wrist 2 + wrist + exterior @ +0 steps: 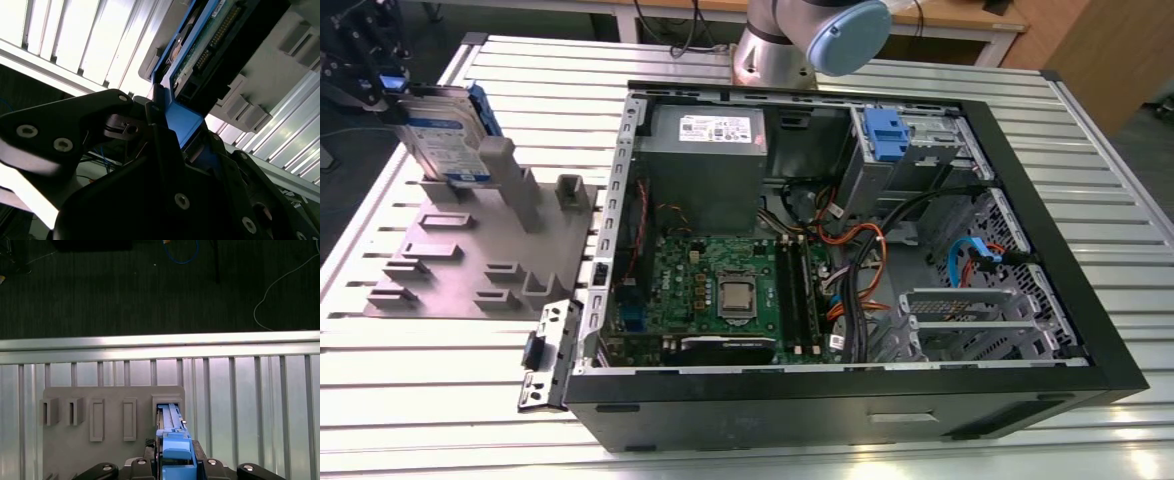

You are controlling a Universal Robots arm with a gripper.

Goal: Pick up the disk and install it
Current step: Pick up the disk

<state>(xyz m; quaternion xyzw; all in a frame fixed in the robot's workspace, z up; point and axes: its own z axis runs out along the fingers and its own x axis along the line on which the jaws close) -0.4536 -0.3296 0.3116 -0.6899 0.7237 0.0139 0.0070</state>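
Note:
The disk (447, 135) stands on edge at the far end of the grey fixture plate (467, 260), on the exterior view's left, with its white-and-blue label showing. Its lower edge is at a slot of the fixture; I cannot tell if it still sits in it. My gripper (398, 92) is at the disk's upper end. In the second wrist view my gripper (172, 130) is shut on the blue carrier frame of the disk (210, 35), whose circuit-board side shows. The first wrist view shows the disk (172, 440) edge-on in my gripper (175, 462), above a slot in the fixture plate (110, 395).
An open computer case (1107, 330) lies flat on the slatted metal table (440, 400), to the exterior view's right of the fixture. Inside are a grey power supply (704, 150), a drive bay with a blue latch (886, 135), a motherboard and cables. The arm's base (781, 45) stands behind the case.

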